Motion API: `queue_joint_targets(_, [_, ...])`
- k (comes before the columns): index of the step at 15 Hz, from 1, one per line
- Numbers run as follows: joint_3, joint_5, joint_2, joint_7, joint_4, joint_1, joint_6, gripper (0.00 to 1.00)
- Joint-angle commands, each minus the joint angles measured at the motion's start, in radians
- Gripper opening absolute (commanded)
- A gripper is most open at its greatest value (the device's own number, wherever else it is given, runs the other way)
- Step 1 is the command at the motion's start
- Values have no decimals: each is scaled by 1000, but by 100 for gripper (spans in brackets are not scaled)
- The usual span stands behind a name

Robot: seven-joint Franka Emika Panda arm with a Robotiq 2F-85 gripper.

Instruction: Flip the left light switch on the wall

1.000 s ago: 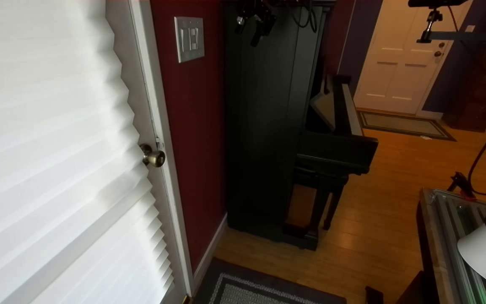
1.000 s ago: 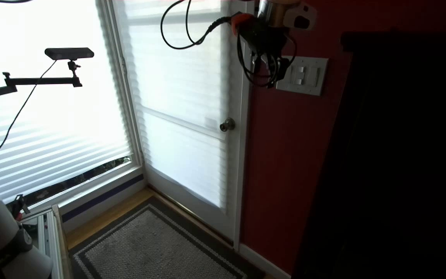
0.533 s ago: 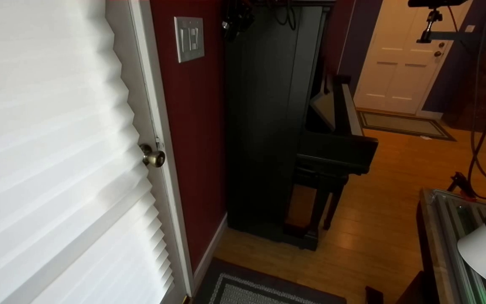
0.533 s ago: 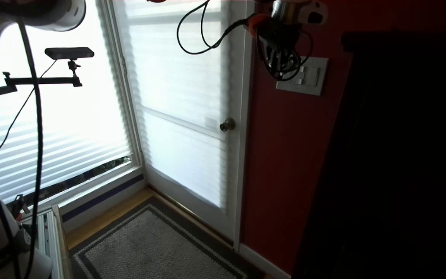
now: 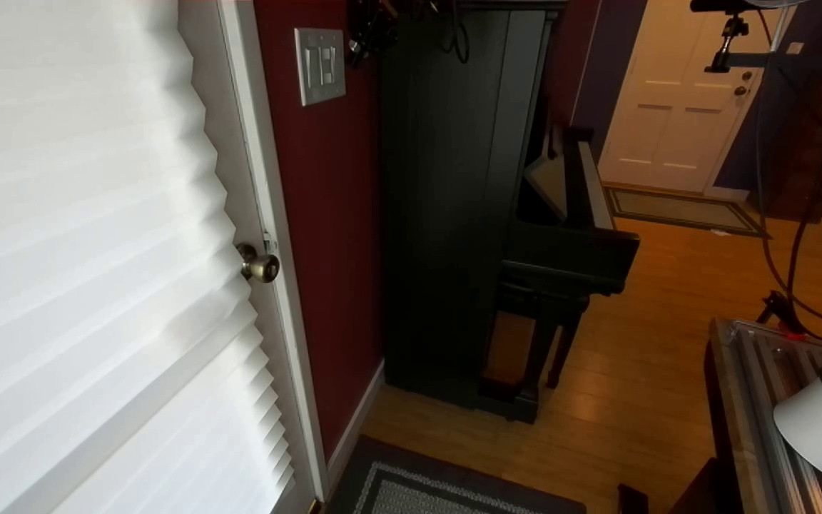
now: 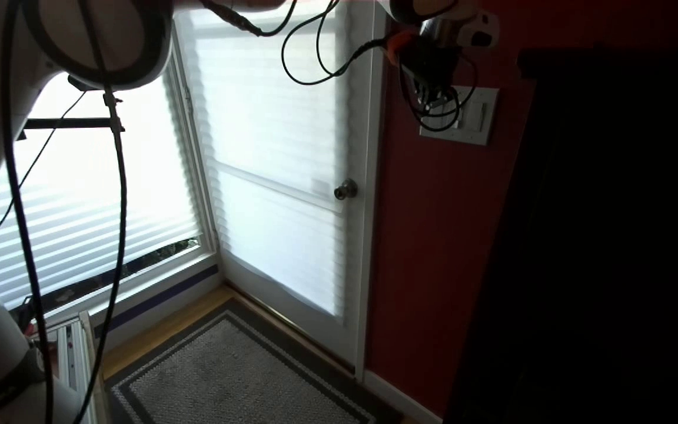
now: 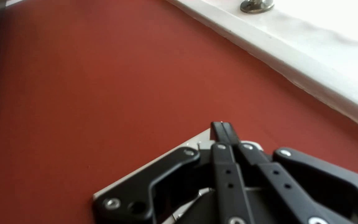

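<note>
Wrist view: gripper (image 7: 223,127) with fingers together, pads meeting at the tips; pale edge of the switch plate (image 7: 202,137) shows behind them. In an exterior view, the left light switch (image 5: 313,68) is the leftmost control on that plate, fixed to the dark red wall (image 5: 332,228) just beside the white door casing (image 5: 267,157); gripper hangs near it, between 2 and 3 o'clock. Black upright piano (image 5: 447,214) at 5 o'clock from the plate. In an exterior view, gripper overlaps the plate's left portion; doorknob (image 6: 346,189) at 8 o'clock from the plate. Tip contact with the switch: cannot tell, gripper blocks the line of sight.
</note>
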Motion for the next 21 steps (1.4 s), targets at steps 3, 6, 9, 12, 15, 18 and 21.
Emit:
queue_joint_targets(3, [21,38,127,33,174,-1,52,0])
queue_joint_targets(6, [32,48,166,29,224,2,88,0])
queue_joint_targets(9, [49,60,192,26,259,0,112,0])
queue_joint_targets(12, [60,62,211,25,284,-1,127,0])
queue_joint_targets(15, [60,55,223,26,298,-1,137,0])
queue_joint_targets(18, [55,49,229,25,304,2,149,0])
queue_joint_targets(21, [67,56,212,39,292,-5,73,0])
